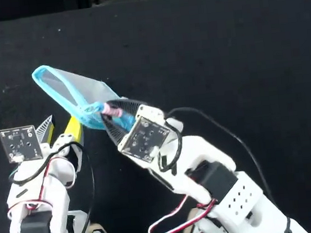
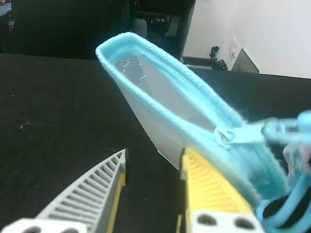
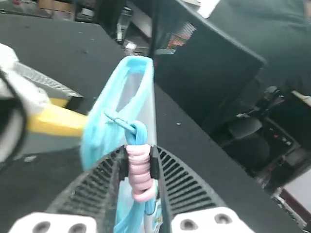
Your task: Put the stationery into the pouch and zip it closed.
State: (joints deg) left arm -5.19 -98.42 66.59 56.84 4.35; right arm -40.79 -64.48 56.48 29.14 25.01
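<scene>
— While the right gripper [image 3: 138,154] is clamped on the pink pull cord [image 3: 139,175], where's the pouch [image 1: 72,92]?
— Tilted up over the black table [image 1: 222,59], leaning by one finger of the left gripper [image 2: 153,158], which is part open and holds nothing.
— So how to zip it well?
— I'd pinch the pouch's end first, then draw the cord straight along the zipper [image 2: 170,87].

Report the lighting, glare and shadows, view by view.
High view: even light, no glare; shadows hardly show on the black table around the pouch. Left wrist view: bright wall behind. Right wrist view: dim background, the pink cord in the right gripper well lit.
</scene>
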